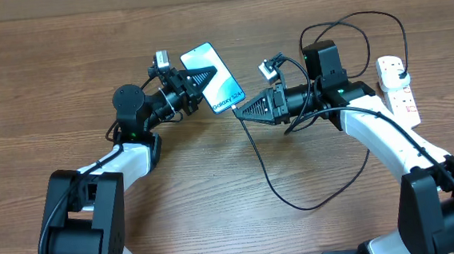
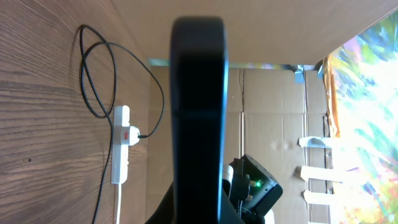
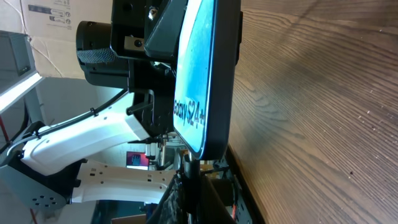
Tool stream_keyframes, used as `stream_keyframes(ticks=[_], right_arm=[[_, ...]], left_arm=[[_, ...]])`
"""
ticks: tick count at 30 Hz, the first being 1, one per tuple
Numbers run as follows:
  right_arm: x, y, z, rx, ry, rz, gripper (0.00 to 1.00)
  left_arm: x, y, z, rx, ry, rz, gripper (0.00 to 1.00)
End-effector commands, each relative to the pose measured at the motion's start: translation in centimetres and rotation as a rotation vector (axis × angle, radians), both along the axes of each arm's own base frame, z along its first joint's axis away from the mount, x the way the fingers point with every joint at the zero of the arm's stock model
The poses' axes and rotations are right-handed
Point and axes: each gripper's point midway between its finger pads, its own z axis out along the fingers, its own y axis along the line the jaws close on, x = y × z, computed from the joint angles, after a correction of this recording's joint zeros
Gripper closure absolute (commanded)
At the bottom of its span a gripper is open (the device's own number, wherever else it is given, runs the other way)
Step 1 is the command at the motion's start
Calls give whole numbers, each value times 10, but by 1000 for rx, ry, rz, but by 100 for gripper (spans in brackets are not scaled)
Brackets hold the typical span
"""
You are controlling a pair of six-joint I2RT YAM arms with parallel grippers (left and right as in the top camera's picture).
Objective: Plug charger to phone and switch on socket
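My left gripper (image 1: 198, 86) is shut on the phone (image 1: 214, 77) and holds it tilted above the table, its lit screen facing up. In the left wrist view the phone (image 2: 199, 106) shows edge-on as a black bar. My right gripper (image 1: 246, 110) is shut on the charger connector (image 3: 187, 167), which meets the phone's bottom edge (image 3: 205, 146); how deep it sits is hidden. The black cable (image 1: 275, 189) loops over the table to a white plug (image 1: 402, 75) in the white socket strip (image 1: 398, 91). The switch state is too small to tell.
The socket strip (image 2: 121, 144) lies at the far right edge with its thick white cord. Slack cable loops (image 1: 356, 26) lie behind the right arm. Cardboard boxes (image 2: 273, 112) stand beyond the table.
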Motion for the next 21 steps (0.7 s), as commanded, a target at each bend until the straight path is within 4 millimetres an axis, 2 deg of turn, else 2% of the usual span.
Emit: stream_keyframes(ticks=[1,21], right_arm=[[-2,0,8,-4,-28,-7,96],[-5,1,6,-9,-10,-3,96]], left_arm=[[-3,-3,10,0,-36,-13,96],[-3,-3,10,0,-35,-13,95]])
